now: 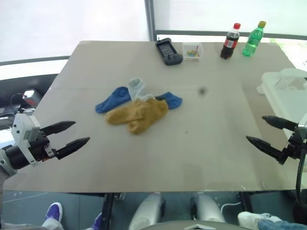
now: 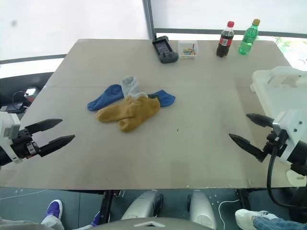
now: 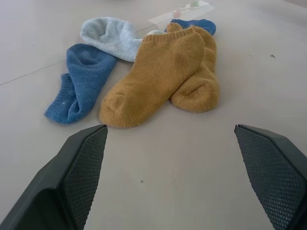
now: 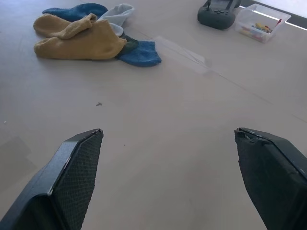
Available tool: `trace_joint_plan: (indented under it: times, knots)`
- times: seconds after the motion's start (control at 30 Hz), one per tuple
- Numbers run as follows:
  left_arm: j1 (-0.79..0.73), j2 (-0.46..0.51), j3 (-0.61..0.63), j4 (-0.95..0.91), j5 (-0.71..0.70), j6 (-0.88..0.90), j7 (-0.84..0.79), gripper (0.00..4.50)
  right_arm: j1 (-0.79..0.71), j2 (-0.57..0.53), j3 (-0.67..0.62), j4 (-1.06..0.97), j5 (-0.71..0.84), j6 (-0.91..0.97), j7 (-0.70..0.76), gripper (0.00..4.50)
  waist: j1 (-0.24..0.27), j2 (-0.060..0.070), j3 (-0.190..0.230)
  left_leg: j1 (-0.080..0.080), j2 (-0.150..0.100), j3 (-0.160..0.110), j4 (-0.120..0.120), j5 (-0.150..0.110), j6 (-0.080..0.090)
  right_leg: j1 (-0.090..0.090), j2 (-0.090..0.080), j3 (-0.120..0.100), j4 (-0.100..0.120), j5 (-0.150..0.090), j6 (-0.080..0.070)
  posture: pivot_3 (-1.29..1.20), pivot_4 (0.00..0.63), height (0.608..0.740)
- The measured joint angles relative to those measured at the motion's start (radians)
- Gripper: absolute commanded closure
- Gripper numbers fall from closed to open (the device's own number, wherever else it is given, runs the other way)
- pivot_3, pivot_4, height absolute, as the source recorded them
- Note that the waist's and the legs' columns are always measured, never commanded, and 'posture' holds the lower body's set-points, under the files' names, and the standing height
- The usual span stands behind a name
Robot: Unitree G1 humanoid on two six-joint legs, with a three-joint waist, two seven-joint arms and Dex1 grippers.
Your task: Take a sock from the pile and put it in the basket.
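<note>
Your left gripper (image 1: 72,135) sits nearer the pile (image 1: 138,106) at mid-table, ahead and to its right, so reach with it (both it and the right gripper (image 2: 245,131) gape empty), the basket (image 2: 283,96) waiting far right.

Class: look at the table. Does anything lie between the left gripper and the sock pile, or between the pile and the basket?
Nothing visible does. Bare table separates the open left gripper from the pile, and the pile from the basket. The bottles stand at the far edge.
</note>
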Motion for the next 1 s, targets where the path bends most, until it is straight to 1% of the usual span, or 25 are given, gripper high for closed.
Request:
trace_joint_plan:
  times: [0.2, 0.73, 0.9, 1.0]
  knots:
    - [-0.005, -0.009, -0.001, -0.003, -0.013, 0.022, 0.011, 0.01, -0.037, -0.001, 0.006, 0.000, 0.006, -0.001, 0.005, 0.00, -0.001, 0.000, 0.000, 0.000, 0.000, 0.000, 0.000, 0.000, 0.000, 0.000, 0.000, 0.000, 0.000, 0.000, 0.000, 0.00, 0.150, 0.740]
    - [-0.055, -0.020, -0.035, -0.008, -0.020, 0.053, 0.029, 0.01, -0.059, -0.001, 0.035, -0.005, 0.014, 0.002, -0.001, 0.00, 0.000, 0.000, 0.000, 0.000, 0.000, 0.000, 0.000, 0.000, 0.000, 0.000, 0.000, 0.000, 0.000, 0.000, 0.000, 0.00, 0.150, 0.740]
    - [-0.063, -0.046, -0.051, -0.048, -0.018, 0.082, 0.089, 0.01, -0.069, -0.001, 0.049, -0.021, 0.023, 0.002, -0.003, 0.00, 0.000, 0.000, 0.000, 0.000, 0.000, 0.000, 0.000, 0.000, 0.000, 0.000, 0.000, 0.000, 0.000, 0.000, 0.000, 0.00, 0.150, 0.740]
    - [-0.062, -0.063, -0.086, -0.130, 0.025, 0.090, 0.188, 0.01, -0.093, 0.003, 0.084, -0.022, 0.028, 0.003, -0.011, 0.00, 0.000, 0.000, 0.000, 0.000, 0.000, 0.000, 0.000, 0.001, -0.001, 0.000, 0.000, 0.000, 0.000, 0.000, 0.000, 0.00, 0.150, 0.740]
